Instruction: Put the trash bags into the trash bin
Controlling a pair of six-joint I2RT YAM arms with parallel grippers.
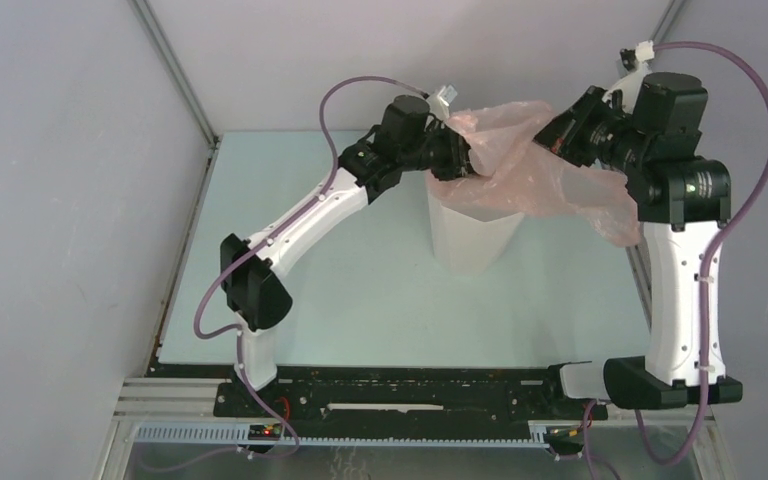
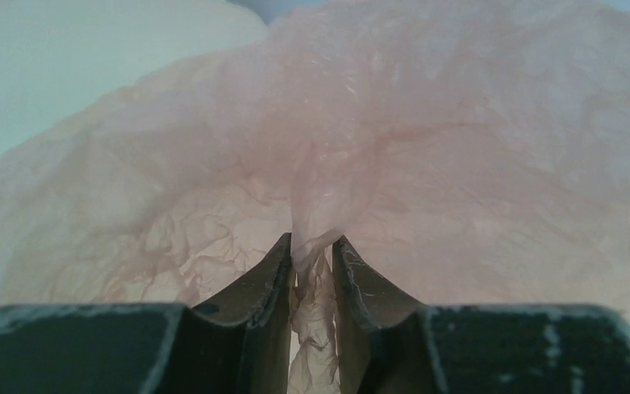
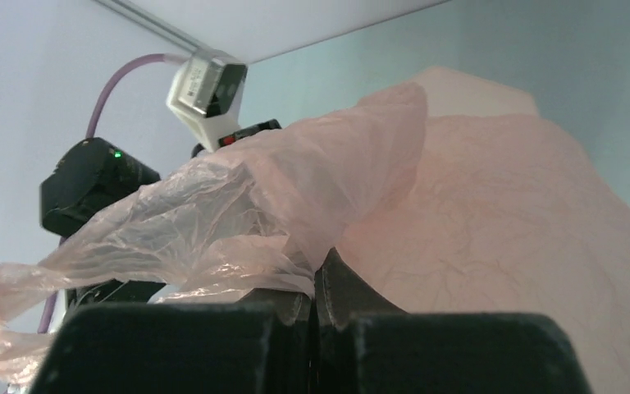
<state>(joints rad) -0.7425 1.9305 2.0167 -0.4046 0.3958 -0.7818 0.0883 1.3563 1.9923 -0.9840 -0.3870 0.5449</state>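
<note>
One of two raised grippers (image 1: 468,160) (image 1: 552,140) pinches bag (image 1: 535,175) above bin (image 1: 470,245).

Trash bag (image 1: 550,180) showing translucent pale pink; trash bin (image 1: 470,245) showing plain white; table (image 1: 360,300) appearing pale mint; arms (image 1: 310,215) showing white-and-black.

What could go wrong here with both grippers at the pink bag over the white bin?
1. Much of the trash bag hangs past the trash bin rim on its right side; released now, it would likely slide off outside.
2. The right gripper pinches the thin film; pulling hard could tear it.
3. The bin looks tall and light; pressing the puffed bag down might tip it.
</note>
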